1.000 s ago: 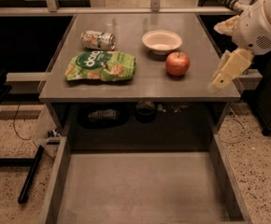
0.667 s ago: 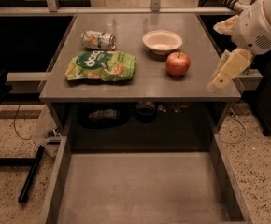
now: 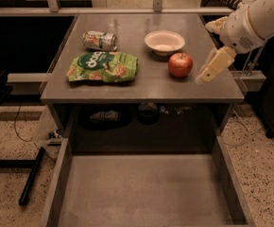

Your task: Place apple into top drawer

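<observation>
The red apple [image 3: 180, 64] rests on the grey tabletop, right of centre, just in front of the white bowl [image 3: 164, 42]. My gripper [image 3: 212, 67] hangs over the tabletop's right edge, a short way right of the apple and apart from it, holding nothing. The top drawer [image 3: 141, 190] is pulled out below the table's front, with a bare flat grey bottom and low side walls.
A green snack bag [image 3: 103, 66] lies at the left of the tabletop [image 3: 141, 86], with a crushed can [image 3: 99, 40] behind it. Dark objects sit on the shelf [image 3: 149, 112] under the tabletop. A dark bar [image 3: 31, 178] lies on the floor at left.
My gripper has moved left, closer to the apple. The apple and the other things have not moved.
</observation>
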Robot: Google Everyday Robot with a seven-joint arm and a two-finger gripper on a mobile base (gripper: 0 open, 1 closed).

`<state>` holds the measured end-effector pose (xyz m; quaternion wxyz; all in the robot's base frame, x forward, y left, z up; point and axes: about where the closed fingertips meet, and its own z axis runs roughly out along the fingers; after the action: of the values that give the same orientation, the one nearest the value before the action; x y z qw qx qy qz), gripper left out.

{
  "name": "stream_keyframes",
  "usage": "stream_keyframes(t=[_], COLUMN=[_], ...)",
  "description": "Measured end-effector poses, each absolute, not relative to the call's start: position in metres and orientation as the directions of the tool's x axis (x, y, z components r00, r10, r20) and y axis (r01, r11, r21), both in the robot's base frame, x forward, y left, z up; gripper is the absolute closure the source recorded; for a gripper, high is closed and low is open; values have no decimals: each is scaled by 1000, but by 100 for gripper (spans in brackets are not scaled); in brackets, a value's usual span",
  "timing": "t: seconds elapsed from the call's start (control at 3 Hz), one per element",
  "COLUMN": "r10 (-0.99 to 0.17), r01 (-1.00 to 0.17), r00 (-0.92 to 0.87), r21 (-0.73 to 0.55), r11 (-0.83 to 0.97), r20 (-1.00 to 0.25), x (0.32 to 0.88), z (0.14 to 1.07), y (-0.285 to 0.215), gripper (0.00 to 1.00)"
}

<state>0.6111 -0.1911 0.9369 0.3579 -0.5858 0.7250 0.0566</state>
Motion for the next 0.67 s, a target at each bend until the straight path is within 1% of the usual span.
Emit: stream_keyframes(t=[0.67], r10=[-782], r01=[-885], r00=[-111], r21=[-296], r11=[358], r20=[-613], x=[655], z=[912], y=[-190], gripper=[0])
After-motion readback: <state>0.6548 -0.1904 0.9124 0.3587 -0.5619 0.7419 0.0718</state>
